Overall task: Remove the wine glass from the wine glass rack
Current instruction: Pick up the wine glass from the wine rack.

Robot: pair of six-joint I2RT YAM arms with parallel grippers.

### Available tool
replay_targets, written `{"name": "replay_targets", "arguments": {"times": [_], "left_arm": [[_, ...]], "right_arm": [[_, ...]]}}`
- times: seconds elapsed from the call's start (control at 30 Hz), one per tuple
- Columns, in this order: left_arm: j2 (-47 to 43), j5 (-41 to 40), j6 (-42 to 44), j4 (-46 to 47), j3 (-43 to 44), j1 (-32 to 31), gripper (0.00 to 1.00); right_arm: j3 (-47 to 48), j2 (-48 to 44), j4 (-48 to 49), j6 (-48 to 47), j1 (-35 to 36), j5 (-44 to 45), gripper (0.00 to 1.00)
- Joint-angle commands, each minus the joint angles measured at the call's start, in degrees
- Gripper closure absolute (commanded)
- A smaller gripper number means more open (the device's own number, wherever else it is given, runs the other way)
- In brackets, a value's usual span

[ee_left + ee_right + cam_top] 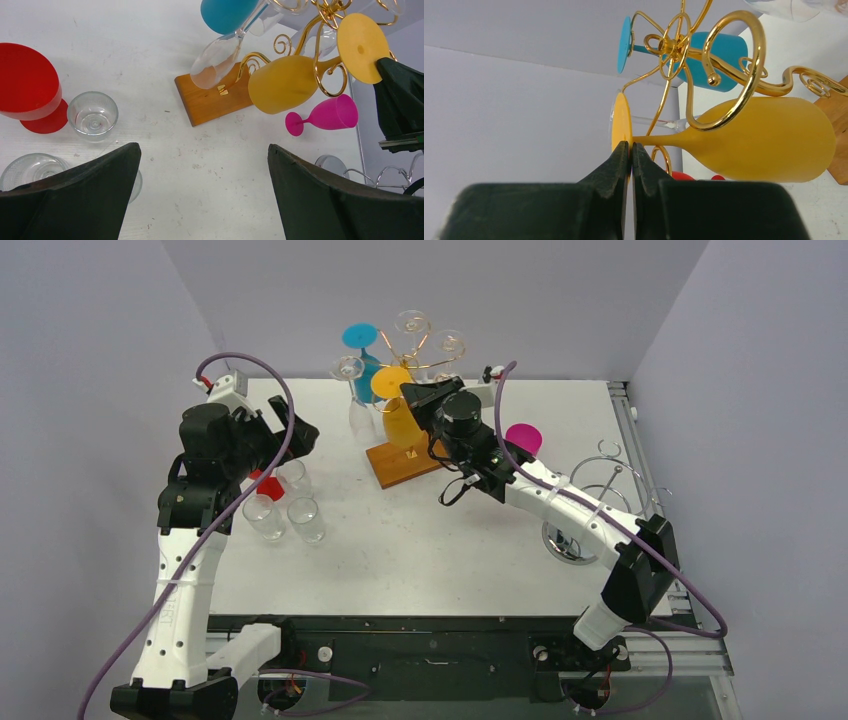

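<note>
I am looking at a white worktop [420,550] closed in by pale lilac walls. The right fingers [610,175] are pressing together on the edge of the round foot of the yellow wine glass [769,140], with only that thin disc between their tips. The glass is hanging upside down on the wine glass rack [400,466], its stem running through a curled gold loop and its bowl pointing down toward the wooden base. The rack is standing at the far centre of the worktop.

The left fingers [95,192] are spread wide apart and gripping nothing. They are hovering above three clear tumblers [305,518] and a red glass [25,85] on the left side.

The right arm is reaching from its near right base diagonally toward the far left, with the wrist meeting the rack from the right. The left arm is rising from the near left with its elbow bent and its wrist raised.

A teal glass [719,55] and several clear glasses are also hanging on the rack. A pink glass [327,114] is standing upright just right of the wooden base, and a chrome wire stand [590,490] is sitting on the right, partly under the right forearm.
</note>
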Motion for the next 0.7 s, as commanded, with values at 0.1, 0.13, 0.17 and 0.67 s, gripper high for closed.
{"name": "replay_targets", "arguments": {"times": [0.1, 0.13, 0.17, 0.67], "left_arm": [[-0.9, 1.0, -0.5, 3.0, 0.4, -0.4, 0.04], [-0.8, 1.0, -0.4, 3.0, 0.5, -0.4, 0.04], [-0.8, 1.1, -0.4, 2.9, 0.5, -0.5, 0.04], [-0.9, 3.3, -1.7, 3.9, -0.1, -0.6, 0.04]], "right_arm": [[-1.2, -4.0, 0.9, -0.5, 0.2, 5.7, 1.00], [-1.4, -4.2, 1.0, -0.3, 0.2, 6.2, 1.00], [-1.8, -4.6, 0.9, -0.3, 0.2, 6.4, 1.00], [-6.9, -9.7, 2.1, 1.0, 0.2, 6.1, 1.00]]}}
